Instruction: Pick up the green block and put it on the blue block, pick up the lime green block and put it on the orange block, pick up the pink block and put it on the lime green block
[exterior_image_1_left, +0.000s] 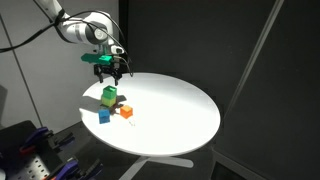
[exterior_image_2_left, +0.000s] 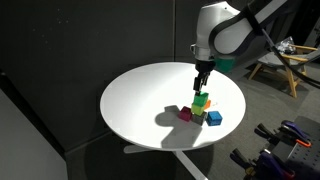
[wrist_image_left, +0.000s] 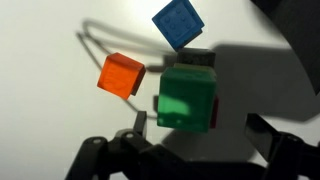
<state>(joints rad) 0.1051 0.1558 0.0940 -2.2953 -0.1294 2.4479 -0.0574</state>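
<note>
The blocks cluster near the table edge. The green block (exterior_image_1_left: 108, 94) (exterior_image_2_left: 203, 99) (wrist_image_left: 187, 97) sits raised on top of another block, apparently the lime green block (exterior_image_1_left: 114, 103) (exterior_image_2_left: 199, 112). The blue block (exterior_image_1_left: 104, 116) (exterior_image_2_left: 214, 118) (wrist_image_left: 178, 22) and the orange block (exterior_image_1_left: 127, 112) (wrist_image_left: 122, 75) lie on the table beside it. The pink block (exterior_image_2_left: 185, 115) stands next to the stack and shows only as a sliver in the wrist view (wrist_image_left: 214, 111). My gripper (exterior_image_1_left: 108, 68) (exterior_image_2_left: 200, 82) (wrist_image_left: 200, 130) hangs open and empty straight above the green block.
The round white table (exterior_image_1_left: 180, 110) (exterior_image_2_left: 140, 100) stands before dark wall panels. The cluster lies close to the table's rim. Tool racks (exterior_image_1_left: 30, 150) (exterior_image_2_left: 285, 140) stand on the floor beside the table.
</note>
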